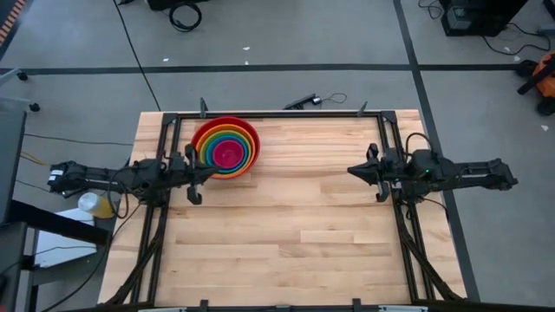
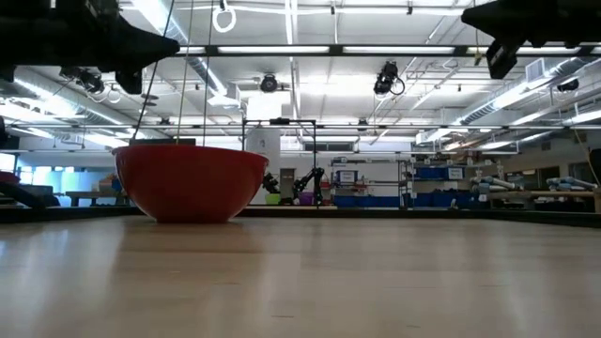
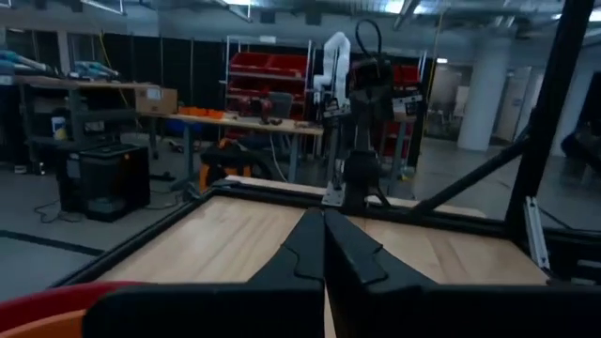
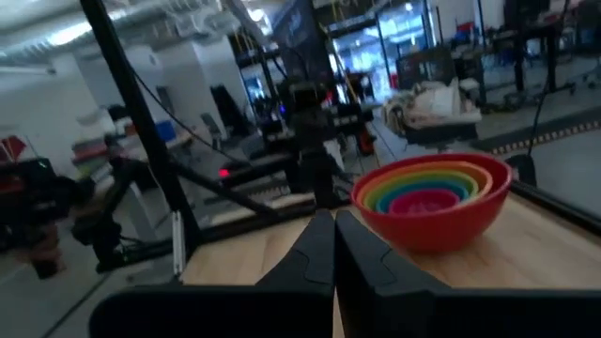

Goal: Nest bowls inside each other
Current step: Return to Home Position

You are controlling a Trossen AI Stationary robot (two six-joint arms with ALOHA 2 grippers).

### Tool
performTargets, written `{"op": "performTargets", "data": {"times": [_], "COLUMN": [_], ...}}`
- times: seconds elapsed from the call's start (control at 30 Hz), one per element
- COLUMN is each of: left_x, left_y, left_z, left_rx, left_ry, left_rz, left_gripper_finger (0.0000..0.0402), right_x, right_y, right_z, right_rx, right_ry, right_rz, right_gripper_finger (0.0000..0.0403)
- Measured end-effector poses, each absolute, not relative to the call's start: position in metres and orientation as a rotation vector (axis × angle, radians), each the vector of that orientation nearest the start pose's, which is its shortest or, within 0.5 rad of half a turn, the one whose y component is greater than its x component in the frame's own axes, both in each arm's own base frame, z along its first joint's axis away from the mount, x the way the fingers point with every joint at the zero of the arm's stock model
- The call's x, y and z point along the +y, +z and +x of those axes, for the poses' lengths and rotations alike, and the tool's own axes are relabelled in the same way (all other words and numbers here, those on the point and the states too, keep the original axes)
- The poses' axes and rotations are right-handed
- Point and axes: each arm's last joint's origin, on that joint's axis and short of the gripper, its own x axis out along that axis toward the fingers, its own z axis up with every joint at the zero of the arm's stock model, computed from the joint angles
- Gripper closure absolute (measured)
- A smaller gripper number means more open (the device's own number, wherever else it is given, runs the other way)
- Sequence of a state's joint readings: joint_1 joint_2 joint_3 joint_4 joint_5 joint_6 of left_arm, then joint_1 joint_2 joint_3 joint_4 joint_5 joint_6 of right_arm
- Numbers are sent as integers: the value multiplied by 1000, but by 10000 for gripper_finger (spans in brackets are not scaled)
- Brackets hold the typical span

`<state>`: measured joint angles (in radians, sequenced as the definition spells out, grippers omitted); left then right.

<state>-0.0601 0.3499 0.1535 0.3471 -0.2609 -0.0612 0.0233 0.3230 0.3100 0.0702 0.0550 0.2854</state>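
Observation:
The bowls (image 1: 226, 146) stand nested as one stack at the table's far left. The red one (image 2: 191, 181) is outermost and rests by its base on the wood. Orange, green and blue rims ring the pink bowl (image 4: 427, 201) in the middle. My left gripper (image 1: 209, 172) is shut and level, above the table just beside the stack's near-left rim (image 3: 47, 300), touching nothing. My right gripper (image 1: 350, 171) is shut and level at the table's right side, pointing toward the stack from well away. Both grippers are empty.
A black metal frame (image 1: 277, 114) runs along the table's far edge and down both sides (image 1: 395, 199). Bare wood (image 1: 286, 217) stretches between the two arms and toward the near edge. Room clutter lies beyond the table.

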Motion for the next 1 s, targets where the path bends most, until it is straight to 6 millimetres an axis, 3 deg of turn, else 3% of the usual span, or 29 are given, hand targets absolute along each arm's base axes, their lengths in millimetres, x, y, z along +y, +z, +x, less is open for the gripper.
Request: {"op": "performTargets", "data": {"times": [0.33,0.6,0.8,1.0], "left_x": [1,1,1,-2], "left_y": [199,188,186,182], "left_z": [108,105,106,107], "left_rx": [-191,-212,-188,-154], "left_ry": [197,204,202,80], "left_rz": [-77,-72,-59,-125], "left_gripper_finger": [400,401,401,401], "right_x": [1,1,1,2], "right_y": [209,188,182,179], "right_z": [104,100,97,97], "right_rx": [-69,-204,-168,-143], "right_ry": [-17,7,21,28], "right_rz": [341,348,353,367], "right_gripper_finger": [398,398,398,392]}}
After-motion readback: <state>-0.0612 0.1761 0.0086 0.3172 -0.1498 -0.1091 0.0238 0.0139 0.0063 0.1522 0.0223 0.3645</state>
